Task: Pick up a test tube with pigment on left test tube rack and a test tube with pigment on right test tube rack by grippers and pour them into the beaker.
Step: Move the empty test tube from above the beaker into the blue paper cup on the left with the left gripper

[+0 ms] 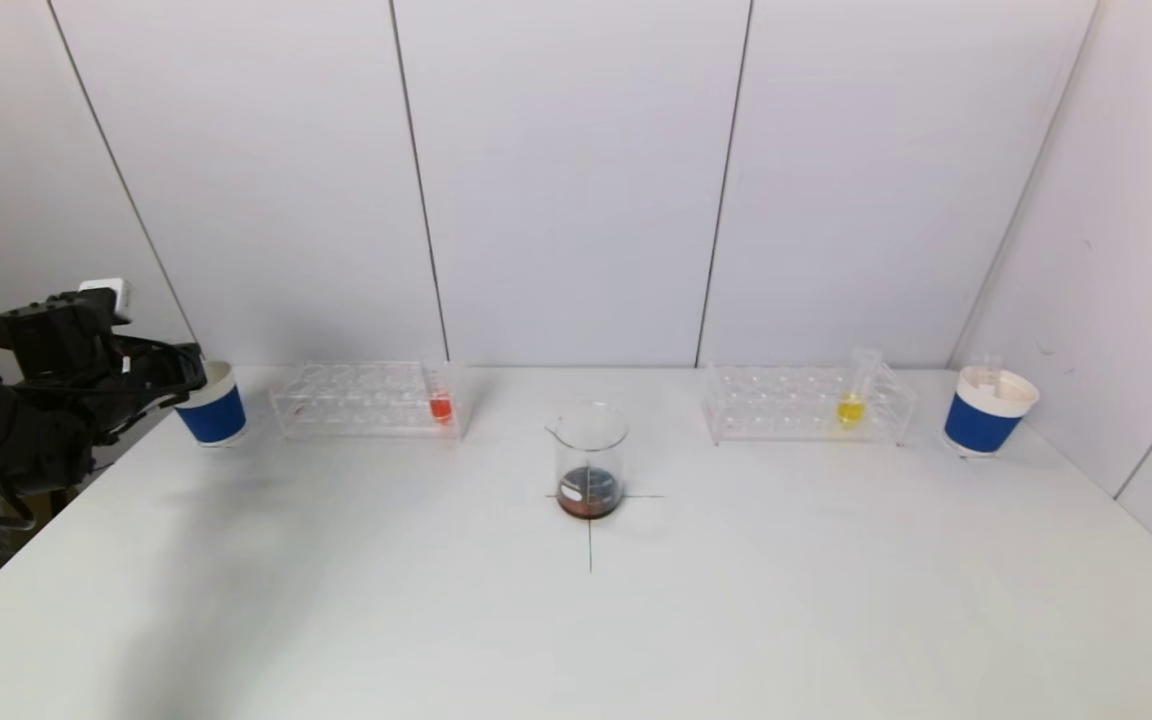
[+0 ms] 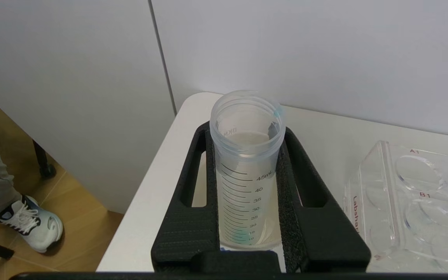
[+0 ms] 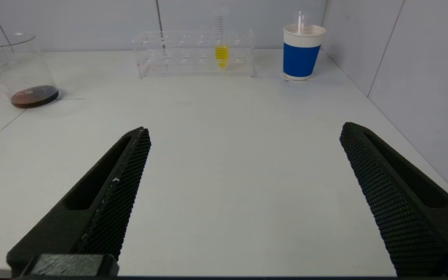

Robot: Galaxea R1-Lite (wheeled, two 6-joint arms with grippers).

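**A:** What is on the table (image 1: pixel 336 600), by count?

**B:** Two clear test tube racks, one glass beaker (image 1: pixel 590 460), two blue paper cups. The left rack (image 1: pixel 366 398) holds one tube with red pigment (image 1: pixel 441 405); the right rack (image 1: pixel 806 402) holds one tube with yellow pigment (image 1: pixel 850 405).

**A:** And the grippers?

**B:** The left gripper (image 2: pixel 247 186) is clamped on an empty graduated tube (image 2: pixel 246 167), its open mouth upward, over the left cup (image 1: pixel 213 405). The left rack lies just beside it, toward the beaker. The right gripper (image 3: pixel 243 171) hangs with its jaws spread wide and nothing between them; the yellow tube (image 3: pixel 221 50) stands well ahead of it, the right cup (image 3: pixel 301 50) beyond to one side.

**A:** Anything hard to read?

**B:** The right arm is out of the head view. The gripper hides the held tube's base. A clear tube stands in the right cup, faint.

**A:** The beaker?

**B:** Dark brownish liquid covers its bottom, on a drawn cross.
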